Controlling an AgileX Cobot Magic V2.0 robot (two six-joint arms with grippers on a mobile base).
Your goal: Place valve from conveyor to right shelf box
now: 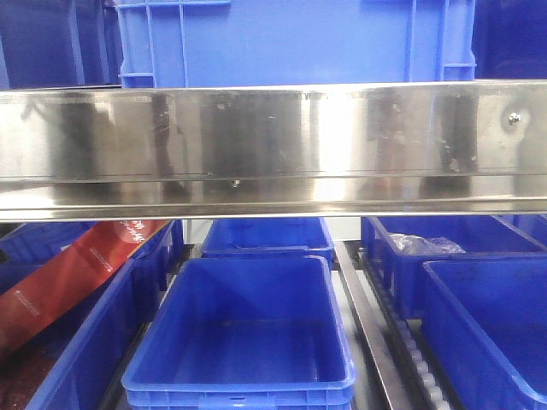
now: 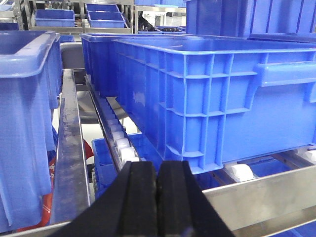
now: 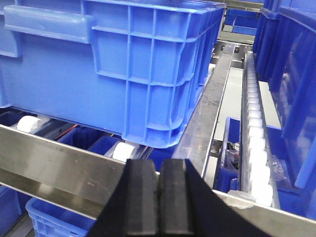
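Note:
No valve and no conveyor belt show in any view. My left gripper (image 2: 156, 170) is shut and empty, its black pads pressed together, in front of a large blue shelf box (image 2: 222, 94) on white rollers. My right gripper (image 3: 157, 170) is shut and empty too, in front of the same kind of blue box (image 3: 113, 64) above a steel shelf rail (image 3: 59, 168). The front view shows blue boxes on the lower shelf: one in the middle (image 1: 239, 329) and one at the right (image 1: 491, 320). Neither gripper shows in the front view.
A wide steel shelf beam (image 1: 273, 145) crosses the front view. A blue crate (image 1: 291, 43) stands above it. A red package (image 1: 73, 273) lies in the left lower box. A clear plastic bag (image 1: 423, 245) lies in a back right box. Roller tracks (image 3: 256, 143) run between boxes.

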